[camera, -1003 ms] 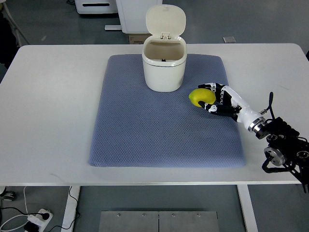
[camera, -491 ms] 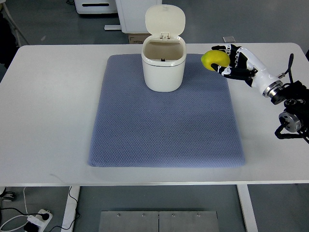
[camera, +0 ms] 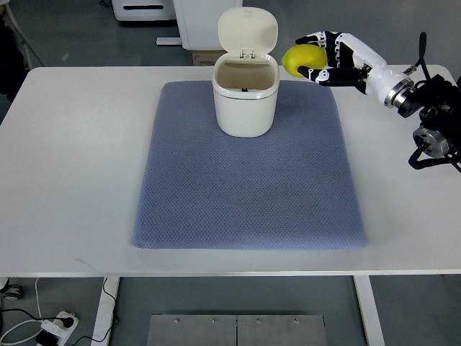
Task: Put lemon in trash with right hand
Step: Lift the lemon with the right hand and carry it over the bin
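Note:
My right hand (camera: 319, 55) is shut on a yellow lemon (camera: 302, 59) and holds it in the air, just right of the cream trash bin (camera: 245, 97) and a little above its rim. The bin stands on the far middle of a blue-grey mat (camera: 248, 173), with its flip lid (camera: 247, 30) standing open at the back. The bin's inside looks empty as far as it shows. My right arm comes in from the right edge.
The mat lies on a white table (camera: 72, 158). White furniture and a cardboard box stand on the floor behind the table. A power strip lies on the floor at the bottom left.
My right hand lifted the lemon off the mat beside the bin, carried it up and away, then moved left toward the bin's opening.

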Robot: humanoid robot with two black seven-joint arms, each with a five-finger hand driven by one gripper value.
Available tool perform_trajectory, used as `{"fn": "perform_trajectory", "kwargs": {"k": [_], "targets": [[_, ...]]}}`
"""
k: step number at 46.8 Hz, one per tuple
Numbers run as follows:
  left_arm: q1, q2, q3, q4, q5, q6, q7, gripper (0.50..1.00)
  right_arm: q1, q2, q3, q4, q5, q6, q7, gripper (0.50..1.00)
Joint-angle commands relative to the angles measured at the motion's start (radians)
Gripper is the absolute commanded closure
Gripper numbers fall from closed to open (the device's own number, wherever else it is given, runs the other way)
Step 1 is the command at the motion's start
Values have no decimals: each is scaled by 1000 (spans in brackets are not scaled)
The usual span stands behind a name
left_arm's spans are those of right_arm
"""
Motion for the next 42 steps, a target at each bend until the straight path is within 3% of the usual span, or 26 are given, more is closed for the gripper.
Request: {"fn": "perform_trajectory", "kwargs": {"k": [1, 28, 42], "targets": [[0, 0, 0, 0, 0, 0, 0, 500, 25, 0, -33, -1, 7, 0, -10, 1000], [0, 0, 0, 0, 0, 0, 0, 500, 123, 11, -120, -35, 10, 0, -82, 1000], [0, 0, 0, 0, 0, 0, 0, 500, 163, 83, -197, -50, 21, 0, -98, 1000]]}}
